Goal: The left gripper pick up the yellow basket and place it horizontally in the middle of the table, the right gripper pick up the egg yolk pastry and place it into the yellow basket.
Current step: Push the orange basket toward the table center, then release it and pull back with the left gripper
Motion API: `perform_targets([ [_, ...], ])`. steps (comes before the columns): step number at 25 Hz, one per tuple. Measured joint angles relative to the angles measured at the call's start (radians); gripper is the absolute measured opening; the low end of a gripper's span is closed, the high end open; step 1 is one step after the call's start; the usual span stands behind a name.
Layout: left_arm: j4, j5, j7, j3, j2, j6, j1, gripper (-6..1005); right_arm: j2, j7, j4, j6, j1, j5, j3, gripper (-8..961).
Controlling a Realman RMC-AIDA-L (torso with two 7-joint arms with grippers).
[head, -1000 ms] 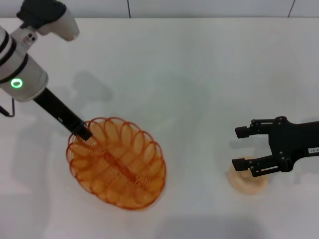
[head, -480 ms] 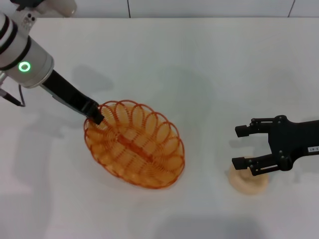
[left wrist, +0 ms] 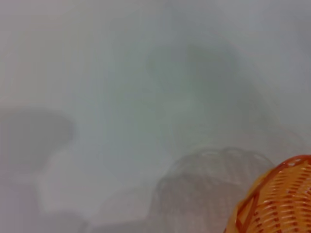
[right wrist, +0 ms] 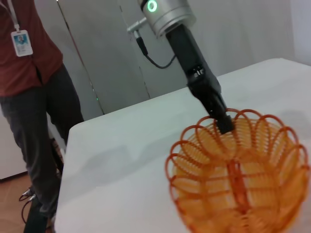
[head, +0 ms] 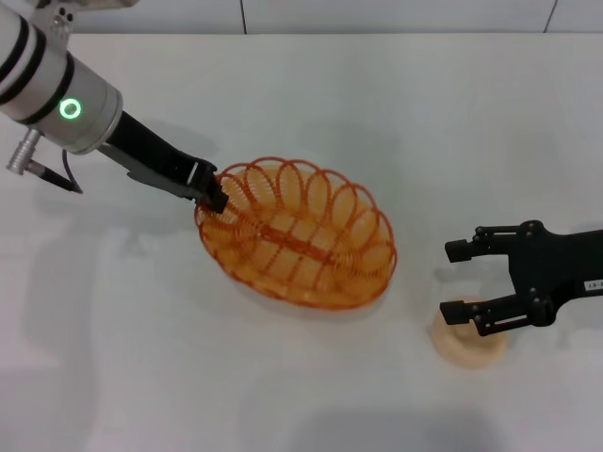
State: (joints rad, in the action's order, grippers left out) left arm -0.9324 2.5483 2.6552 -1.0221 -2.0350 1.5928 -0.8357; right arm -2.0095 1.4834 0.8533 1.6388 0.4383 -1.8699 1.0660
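Observation:
The yellow basket (head: 301,243) is an orange wire oval near the middle of the white table (head: 377,113), held off the surface and tilted. My left gripper (head: 216,200) is shut on its left rim. The basket also shows in the right wrist view (right wrist: 240,170) with the left gripper (right wrist: 224,124) on its far rim, and a corner of it shows in the left wrist view (left wrist: 277,201). The egg yolk pastry (head: 468,341) lies at the front right. My right gripper (head: 464,281) hovers just over it, open, one finger above the pastry's top.
A person in a red shirt (right wrist: 29,58) stands beyond the table's far left edge in the right wrist view. Grey wall panels (right wrist: 107,53) run behind the table.
My left gripper has carried the basket to the right and toward the back, turning it nearer to horizontal. The right arm and the pastry have not moved.

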Motion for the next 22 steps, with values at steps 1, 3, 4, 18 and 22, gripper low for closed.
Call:
perform_targets([
  [1,0.003,-0.003,0.017,0.0,0.002,-0.006,0.003,76,0.0,0.0,0.0,0.004,0.0,0.0,0.0,842],
  [3,0.008,-0.005,0.061,0.001,0.004,-0.016,0.01,76,0.001,0.0,0.004,0.015,0.0,0.0,0.0,842],
  [4,0.01,-0.005,0.077,0.001,0.004,-0.018,0.013,76,0.001,0.0,0.006,0.019,0.0,0.0,0.0,842],
  [18,0.081,-0.034,0.127,0.016,-0.027,-0.108,0.026,77,0.003,0.003,0.011,0.046,0.002,0.0,0.0,842],
  [22,0.128,-0.057,0.105,0.013,-0.031,-0.142,0.023,77,0.003,0.003,0.011,0.046,0.002,0.0,0.0,842],
])
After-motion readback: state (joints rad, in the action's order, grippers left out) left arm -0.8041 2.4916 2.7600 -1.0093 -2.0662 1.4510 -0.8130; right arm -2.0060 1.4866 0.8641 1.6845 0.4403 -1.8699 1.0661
